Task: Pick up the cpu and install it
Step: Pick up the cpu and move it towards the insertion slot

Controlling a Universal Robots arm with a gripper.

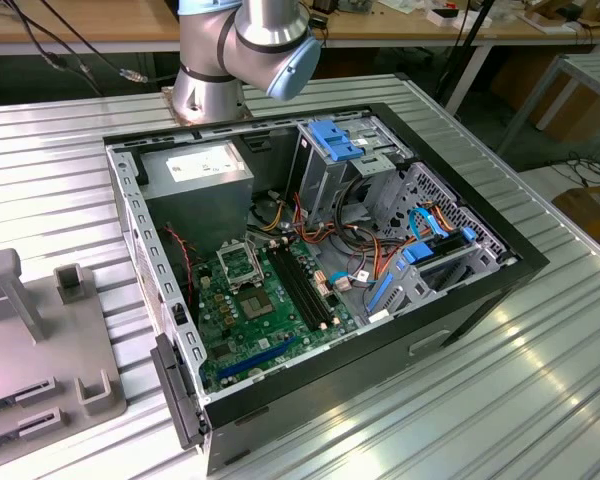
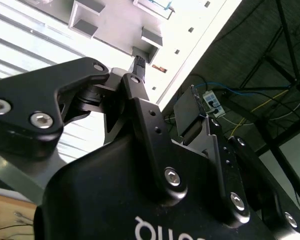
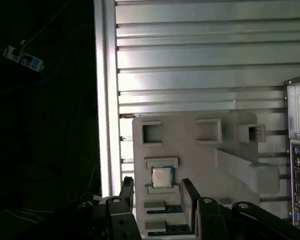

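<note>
The cpu (image 3: 161,177) is seen lying flat on the grey fixture plate (image 3: 190,150). It is seated in a shallow nest between two raised ledges (image 3: 161,162), toward the side of the plate that runs along the edge of the ribbed metal tabletop (image 3: 190,75). The nest is judged to be there so that the chip is kept squared and offered at a known spot. Its silver-grey metal top is turned upward, and its edges are lined up with those of the plate. As the chip is square, no long axis can be given, and which corner carries an orientation mark cannot be told. The gripper (image 3: 157,185) is held over the plate, its two black fingers (image 3: 127,192) part open and nothing clamped. The chip is framed in the gap between them, which is taken as alignment across two opposite edges, and no contact with it is seen. In the exterior view the open computer case (image 1: 320,270) is set mid-tabletop, apart from the plate. The silver socket frame (image 1: 242,265) on its green motherboard (image 1: 270,320) is judged to be the chip's destination.
</note>
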